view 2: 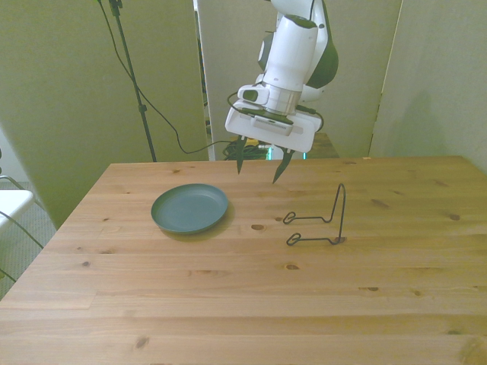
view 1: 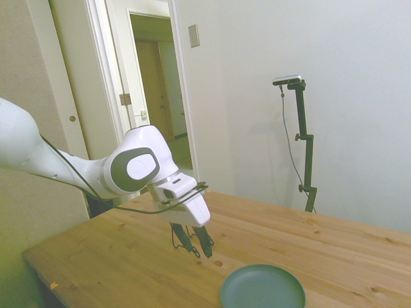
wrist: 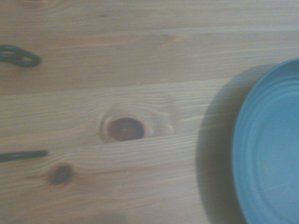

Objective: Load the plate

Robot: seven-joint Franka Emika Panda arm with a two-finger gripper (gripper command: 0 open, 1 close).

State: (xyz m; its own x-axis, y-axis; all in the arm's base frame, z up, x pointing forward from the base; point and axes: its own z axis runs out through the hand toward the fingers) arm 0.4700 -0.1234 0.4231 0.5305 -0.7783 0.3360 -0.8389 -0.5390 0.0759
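The teal-green plate [view 2: 189,207] lies flat on the wooden table [view 2: 228,304], toward the front view's left, with nothing on it. In the side view the plate [view 1: 262,289] sits at the near edge of the picture. My gripper [view 2: 258,175] hangs above the table, just behind the plate and toward the front view's right of it, fingers pointing down. It is open and holds nothing. The side view shows the gripper [view 1: 201,254] a short way above the wood. The wrist view catches part of the plate [wrist: 271,154] at one edge, beside a dark knot in the wood.
A thin black wire rack [view 2: 323,224] stands on the table toward the front view's right of the plate, with an upright loop and two low feet. Ends of the wire rack [wrist: 18,56] show in the wrist view.
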